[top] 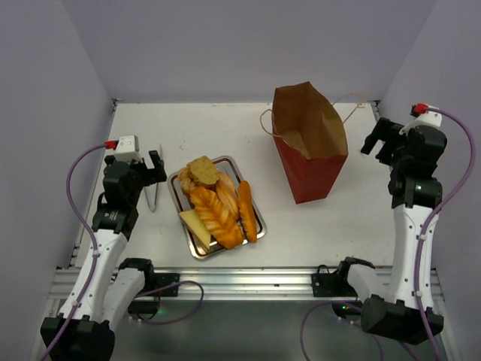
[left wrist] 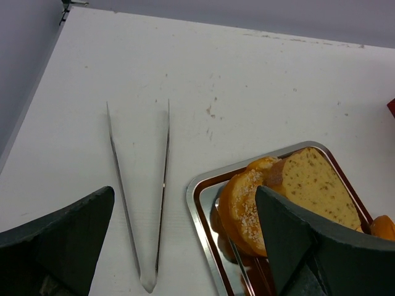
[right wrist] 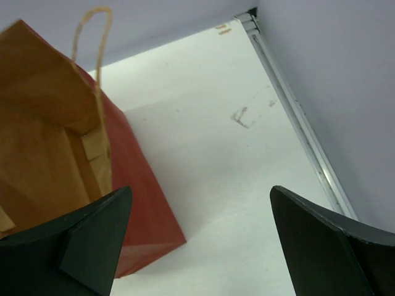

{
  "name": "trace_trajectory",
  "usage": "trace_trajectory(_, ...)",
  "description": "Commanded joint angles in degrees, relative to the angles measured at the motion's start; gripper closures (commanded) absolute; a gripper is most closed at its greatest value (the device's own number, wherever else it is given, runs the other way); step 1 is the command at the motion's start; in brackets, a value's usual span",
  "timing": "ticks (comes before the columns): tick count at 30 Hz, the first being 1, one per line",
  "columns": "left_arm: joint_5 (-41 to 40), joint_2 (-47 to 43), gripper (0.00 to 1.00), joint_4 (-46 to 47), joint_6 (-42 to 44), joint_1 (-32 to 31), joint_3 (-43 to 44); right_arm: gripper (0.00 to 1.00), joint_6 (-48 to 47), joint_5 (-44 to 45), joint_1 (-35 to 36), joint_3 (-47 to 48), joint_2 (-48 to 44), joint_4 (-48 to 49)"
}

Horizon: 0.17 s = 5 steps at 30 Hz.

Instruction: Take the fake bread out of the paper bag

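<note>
White table [top: 323,226]: open strip between tray [left wrist: 199,213] and upright paper bag [top: 312,173]; left hand [left wrist: 184,190], right hand [right wrist: 200,189] released.

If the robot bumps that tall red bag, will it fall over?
Probably yes. The bag stands tall and upright, and it looks empty inside, so it is likely light and tippy. Its thin paper walls would probably bend and crumple rather than stay stiff.
</note>
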Motion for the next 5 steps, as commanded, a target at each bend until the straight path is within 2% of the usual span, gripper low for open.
trace_trajectory(1,0.8,-0.8,0.0,0.8,1.3,-1.0,-0.1,0.01,-4.6,5.7,-0.2,-4.4,-2.7,0.5)
trace_trajectory(5,0.6,-1.0,0.0,0.8,1.5,-1.9,0.0,0.01,-6.9,6.6,-0.2,-8.2,-5.2,2.8)
